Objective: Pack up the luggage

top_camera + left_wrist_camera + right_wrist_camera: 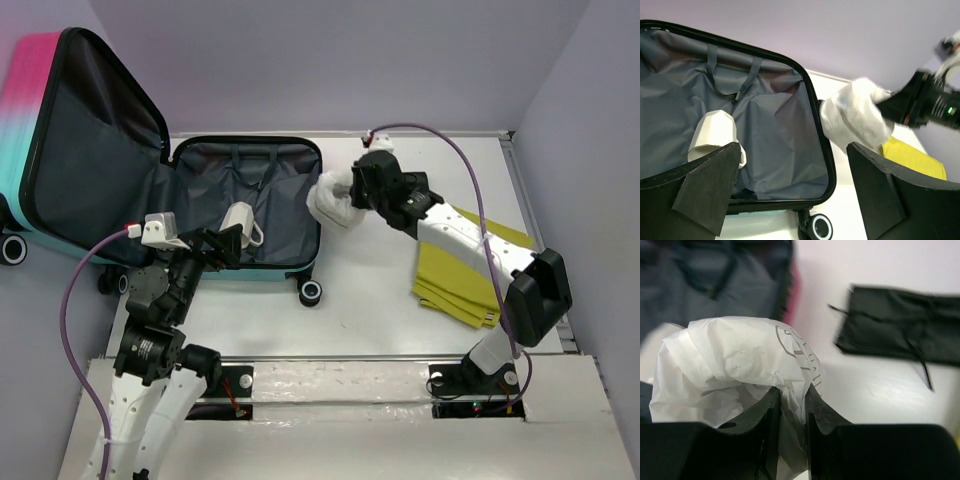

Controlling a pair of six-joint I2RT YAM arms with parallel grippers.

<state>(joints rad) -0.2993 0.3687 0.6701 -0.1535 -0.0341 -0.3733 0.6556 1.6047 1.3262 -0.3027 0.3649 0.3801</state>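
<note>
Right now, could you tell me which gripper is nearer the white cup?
Left. The left gripper is open right beside the white cup, over the luggage; the right gripper holds a white bag outside its rim.

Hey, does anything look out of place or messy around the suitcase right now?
Nothing looks spilled or broken. The white bag in the right gripper is crumpled and sits just outside the luggage rim, and the white cup inside looks tipped on the lining, not upright.
</note>
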